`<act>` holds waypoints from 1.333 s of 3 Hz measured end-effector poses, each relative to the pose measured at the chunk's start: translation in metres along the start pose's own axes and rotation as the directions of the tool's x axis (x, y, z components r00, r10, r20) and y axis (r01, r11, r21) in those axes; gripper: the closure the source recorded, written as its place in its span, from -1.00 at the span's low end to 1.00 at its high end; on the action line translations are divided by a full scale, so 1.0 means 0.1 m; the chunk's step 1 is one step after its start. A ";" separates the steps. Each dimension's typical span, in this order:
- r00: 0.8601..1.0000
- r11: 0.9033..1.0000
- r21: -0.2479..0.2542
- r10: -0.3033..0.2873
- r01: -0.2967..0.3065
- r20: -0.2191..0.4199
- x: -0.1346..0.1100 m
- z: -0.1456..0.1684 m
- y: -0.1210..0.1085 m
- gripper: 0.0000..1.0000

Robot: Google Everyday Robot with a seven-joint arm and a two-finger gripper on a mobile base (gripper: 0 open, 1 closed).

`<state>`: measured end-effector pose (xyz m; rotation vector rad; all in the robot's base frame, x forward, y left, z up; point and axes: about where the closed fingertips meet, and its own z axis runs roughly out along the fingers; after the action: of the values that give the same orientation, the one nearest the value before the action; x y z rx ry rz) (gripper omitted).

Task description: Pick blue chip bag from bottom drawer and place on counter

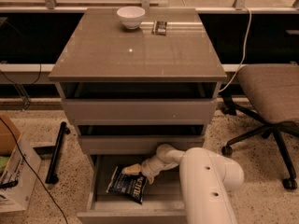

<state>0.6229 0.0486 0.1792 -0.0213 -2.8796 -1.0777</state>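
Note:
The bottom drawer (96, 190) is pulled open. The blue chip bag (126, 187) lies flat on its grey floor, left of centre. My white arm reaches down into the drawer from the right. My gripper (132, 171) is at the bag's upper right edge, its pale fingers touching or just above the bag. The counter (140, 50) is the glossy grey-brown top of the cabinet, above.
A white bowl (131, 17) and a small dark metallic object (160, 27) sit at the back of the counter. The two upper drawers (140, 111) stand slightly open. An office chair (271, 101) is to the right, a cardboard box (11, 171) and cable to the left.

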 end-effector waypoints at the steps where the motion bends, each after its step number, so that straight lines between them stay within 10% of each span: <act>1: 0.999 0.999 -0.027 0.031 -0.032 -0.042 0.01 0.26 0.00 -0.89; 4: 0.997 0.998 -0.040 0.053 -0.056 -0.065 0.01 0.43 0.03 0.50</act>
<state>0.6199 0.0790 0.1487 -0.0661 -2.7832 -1.1084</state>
